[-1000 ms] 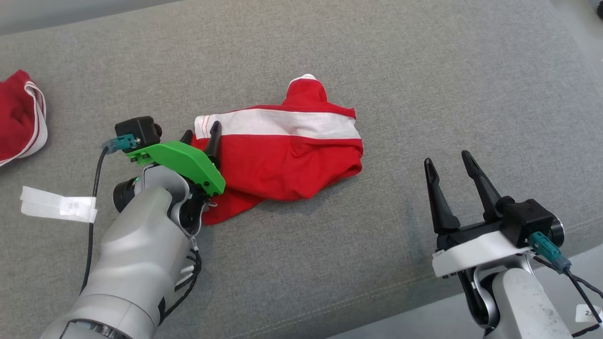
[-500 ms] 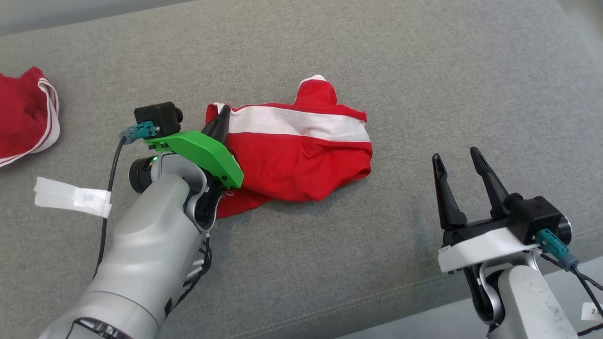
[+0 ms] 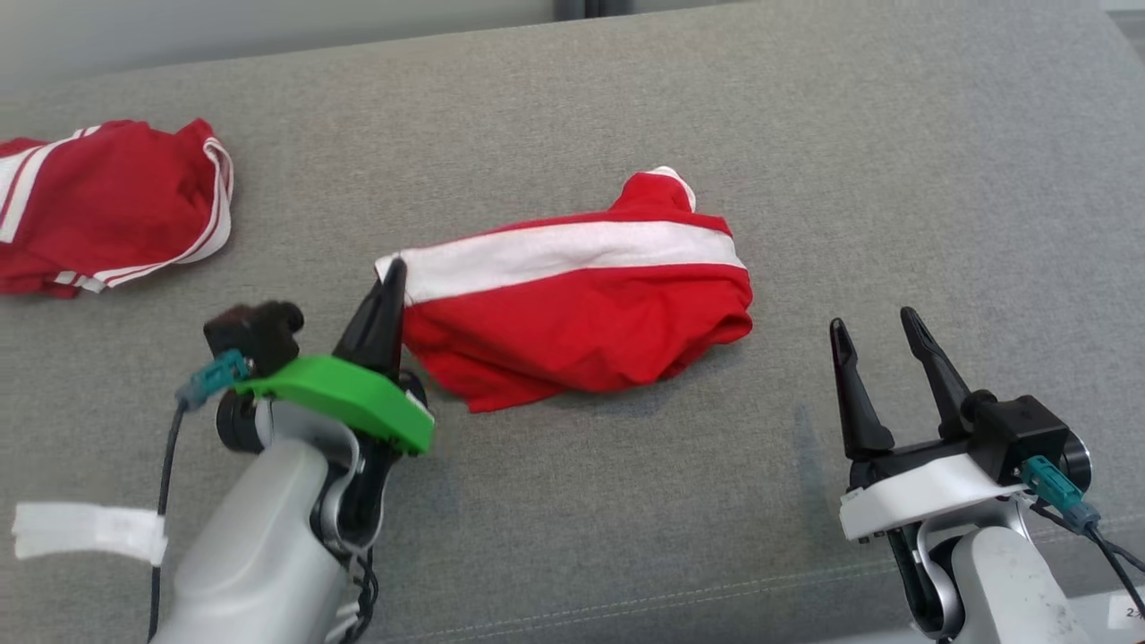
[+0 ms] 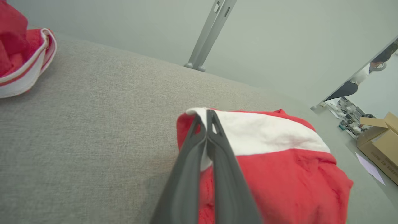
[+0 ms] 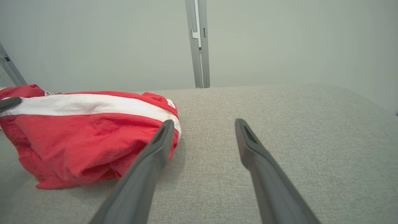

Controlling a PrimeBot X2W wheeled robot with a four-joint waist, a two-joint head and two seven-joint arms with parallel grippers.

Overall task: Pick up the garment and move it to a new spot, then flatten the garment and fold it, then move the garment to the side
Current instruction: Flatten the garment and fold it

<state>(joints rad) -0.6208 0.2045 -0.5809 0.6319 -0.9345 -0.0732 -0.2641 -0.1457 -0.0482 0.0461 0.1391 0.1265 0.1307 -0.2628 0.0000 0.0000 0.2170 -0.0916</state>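
At the garment [image 3: 581,313] white corner, left gripper [image 3: 386,286] clamped on cloth, fingers pointing forward. Right gripper [image 3: 872,320] parted, idle right of garment.

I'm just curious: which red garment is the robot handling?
On the grey fabric surface, look to the middle. The crumpled red garment there bears one broad white band, its corner pinched by the left fingers; the other red garment, far left, has thin white stripes.

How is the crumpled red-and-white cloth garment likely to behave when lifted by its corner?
The crumpled red-and-white cloth garment looks floppy: its folds should probably unfurl and hang. Pinched only at the white corner by the left gripper, it may slip or swing.
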